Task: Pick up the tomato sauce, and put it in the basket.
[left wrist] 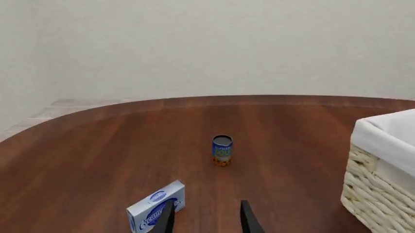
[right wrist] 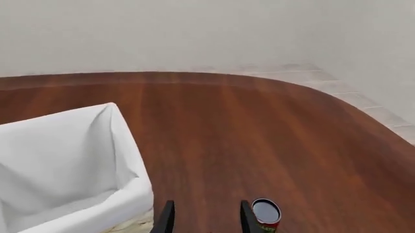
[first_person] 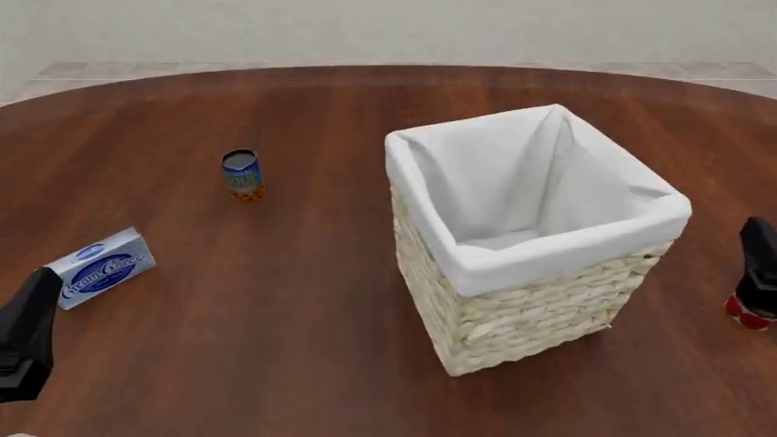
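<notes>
Right now my right hand (right wrist: 206,218) hangs open, the tomato sauce (right wrist: 266,213) standing on the counter (first_person: 304,300) just beside its fingers, at three o'clock from the basket (first_person: 534,273). My left hand (left wrist: 206,218) is open too.

The left gripper's (left wrist: 206,218) two dark fingertips are showing at the edge of the picture, standing apart with bare wood between them and touching nothing. A blue and white box (left wrist: 156,206) is lying flat on the brown table (left wrist: 97,155), just beside one fingertip and partly hidden by it. Farther out, a small blue can (left wrist: 222,150) with orange at its base is standing upright and alone. A corner of the wicker basket (left wrist: 382,187), with white cloth folding over its rim, is sitting well apart from the can.
</notes>
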